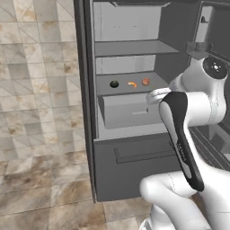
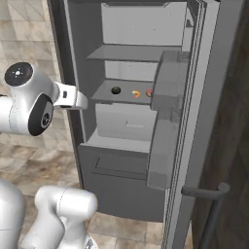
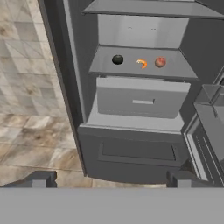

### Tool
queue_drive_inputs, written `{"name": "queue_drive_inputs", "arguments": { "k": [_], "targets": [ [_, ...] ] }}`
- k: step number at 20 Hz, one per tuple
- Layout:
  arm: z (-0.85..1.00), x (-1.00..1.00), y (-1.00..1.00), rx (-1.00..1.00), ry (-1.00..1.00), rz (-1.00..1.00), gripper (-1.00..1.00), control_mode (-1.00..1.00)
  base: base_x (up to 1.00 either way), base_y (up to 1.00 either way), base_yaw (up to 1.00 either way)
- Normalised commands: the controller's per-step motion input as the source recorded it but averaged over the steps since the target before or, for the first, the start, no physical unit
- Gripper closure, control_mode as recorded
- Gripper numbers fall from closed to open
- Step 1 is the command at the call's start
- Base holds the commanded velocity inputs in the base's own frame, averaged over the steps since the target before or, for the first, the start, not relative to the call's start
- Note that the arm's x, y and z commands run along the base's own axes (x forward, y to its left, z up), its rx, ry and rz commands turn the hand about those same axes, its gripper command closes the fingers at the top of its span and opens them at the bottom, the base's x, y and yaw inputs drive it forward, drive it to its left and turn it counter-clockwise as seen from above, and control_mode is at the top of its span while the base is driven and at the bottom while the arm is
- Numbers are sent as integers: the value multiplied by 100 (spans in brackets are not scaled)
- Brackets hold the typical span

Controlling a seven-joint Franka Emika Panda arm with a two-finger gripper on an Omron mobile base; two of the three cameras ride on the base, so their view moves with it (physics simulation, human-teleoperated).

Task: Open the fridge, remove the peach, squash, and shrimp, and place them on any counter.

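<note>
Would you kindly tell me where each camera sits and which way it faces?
Left base view: behind the arm's left, facing the open fridge; arm at lower right.
Right base view: behind its right, same fridge, door nearest; arm at left.
Hand view: on the hand, facing the shelves; open gripper at bottom.
All share squash, shrimp, peach.

We see the tall dark grey fridge (image 3: 78, 131) standing open, its shelf holding the dark green round squash (image 3: 117, 59), the curved orange shrimp (image 3: 141, 64) and the round orange-red peach (image 3: 160, 62) in a row.
</note>
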Motion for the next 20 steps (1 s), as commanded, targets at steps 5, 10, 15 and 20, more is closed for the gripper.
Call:
{"name": "queue_drive_inputs", "arguments": {
  "k": [5,10,15,20],
  "targets": [
    [0,0,0,0,0,0,-100,100,31,-12,0],
    [0,0,0,0,0,0,-100,100,73,-24,0],
    [0,0,0,0,0,0,-100,100,61,-28,0],
    [0,0,0,0,0,0,-100,100,45,-41,0]
  ]
}}
